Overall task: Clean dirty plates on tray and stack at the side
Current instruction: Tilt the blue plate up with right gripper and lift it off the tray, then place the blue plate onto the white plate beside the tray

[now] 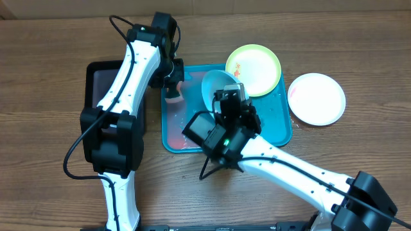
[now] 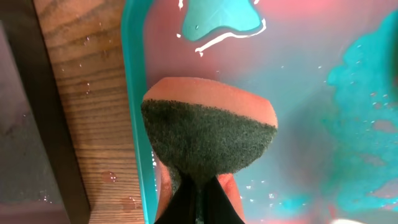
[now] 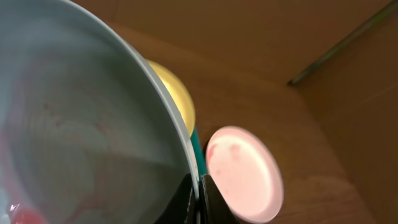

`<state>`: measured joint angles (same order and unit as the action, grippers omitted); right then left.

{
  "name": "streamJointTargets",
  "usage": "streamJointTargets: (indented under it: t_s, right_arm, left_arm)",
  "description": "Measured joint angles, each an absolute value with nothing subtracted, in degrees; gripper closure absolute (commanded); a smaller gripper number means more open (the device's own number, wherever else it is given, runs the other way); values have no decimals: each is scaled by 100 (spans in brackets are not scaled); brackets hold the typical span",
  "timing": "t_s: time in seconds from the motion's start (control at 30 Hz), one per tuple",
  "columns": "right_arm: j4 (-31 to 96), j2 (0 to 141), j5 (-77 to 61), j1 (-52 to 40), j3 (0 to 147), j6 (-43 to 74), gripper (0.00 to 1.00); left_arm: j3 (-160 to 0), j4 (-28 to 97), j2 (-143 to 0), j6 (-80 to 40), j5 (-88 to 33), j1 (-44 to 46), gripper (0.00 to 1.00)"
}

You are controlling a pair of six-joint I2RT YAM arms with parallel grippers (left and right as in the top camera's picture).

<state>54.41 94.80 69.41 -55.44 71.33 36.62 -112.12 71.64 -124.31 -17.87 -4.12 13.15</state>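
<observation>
overhead, left gripper [image 1: 172,88] pinches a sponge [image 2: 208,134] above the tray [image 1: 277,125]; right gripper [image 3: 200,198] clamps the tilted aqua plate [image 1: 214,86] over it. green plate [image 1: 253,67] rests on the tray, white plate [image 1: 316,97] lies beside it.

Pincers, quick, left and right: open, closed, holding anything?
Left pincer: closed on the sponge.
Right pincer: closed on the aqua plate, at its rim.

We count three plates: one white plate [image 1: 316,98], one lime-green plate [image 1: 253,69], one aqua plate [image 1: 216,88]; one turquoise tray [image 1: 279,125]; one black tray [image 1: 99,80]; one sponge [image 2: 208,140]; two arms, left arm [image 1: 128,70] and right arm [image 1: 289,170].
</observation>
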Motion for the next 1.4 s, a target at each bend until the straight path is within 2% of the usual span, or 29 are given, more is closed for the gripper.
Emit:
streamJointTargets:
  t_s: [0.3, 0.83, 0.97, 1.07, 1.4]
  right_arm:
    - [5489, 9480, 8517, -5935, 7133, 3638, 96]
    - [5498, 9480, 8556, -5922, 7133, 3638, 96]
    - [5540, 9480, 7402, -5664, 7133, 3841, 96]
    - [5551, 9480, 6031, -5030, 7133, 3931, 96]
    - [4993, 9463, 1151, -1765, 7133, 3068, 96]
  left_arm:
    - [-11146, 7111, -12431, -1787, -432, 1315, 96]
    - [-11146, 7111, -12431, -1787, -434, 1315, 96]
    - [-11146, 7111, -12431, -1787, -434, 1315, 96]
    - [-11146, 7111, -12431, -1789, -434, 1315, 96]
    - [-11146, 7111, -12431, -1787, -434, 1315, 96]
